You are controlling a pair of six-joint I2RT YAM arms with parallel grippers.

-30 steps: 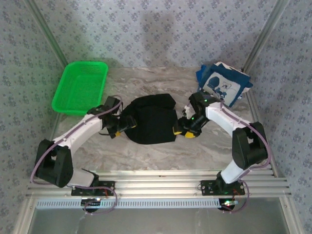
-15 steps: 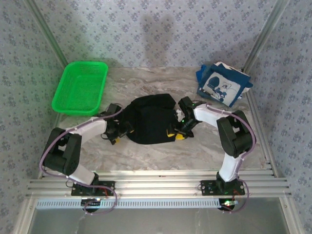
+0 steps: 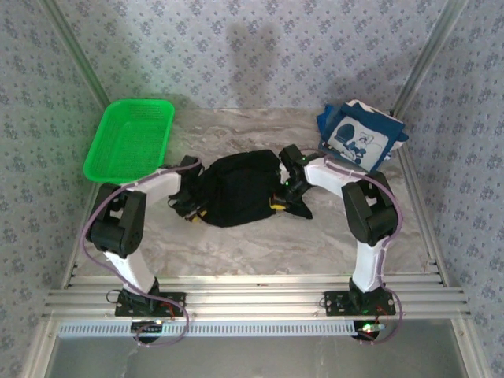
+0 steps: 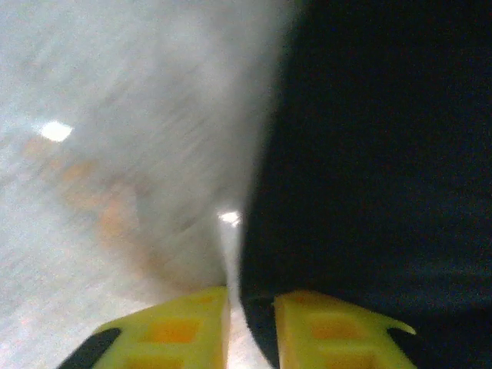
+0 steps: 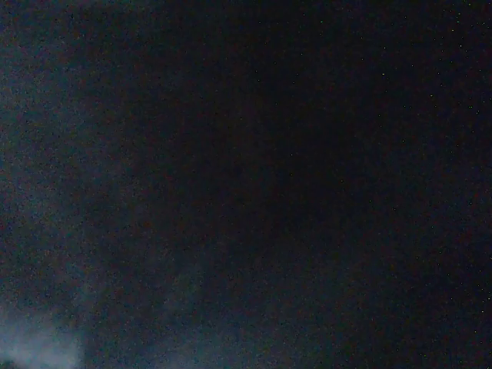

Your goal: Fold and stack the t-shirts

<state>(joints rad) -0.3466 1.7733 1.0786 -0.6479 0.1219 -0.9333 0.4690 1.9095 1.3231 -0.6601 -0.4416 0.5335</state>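
One black t-shirt (image 3: 236, 189), one navy t-shirt (image 3: 358, 142), one green basket (image 3: 130, 142).

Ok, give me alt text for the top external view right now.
A crumpled black t-shirt lies in the middle of the table with both arms reaching in, the left arm at its left edge, the right arm at its right edge. A green basket sits back left; a folded navy t-shirt with white cartoon print sits back right.

Table (image 3: 260, 252), black t-shirt (image 3: 240, 189), navy t-shirt (image 3: 358, 142), green basket (image 3: 130, 142)
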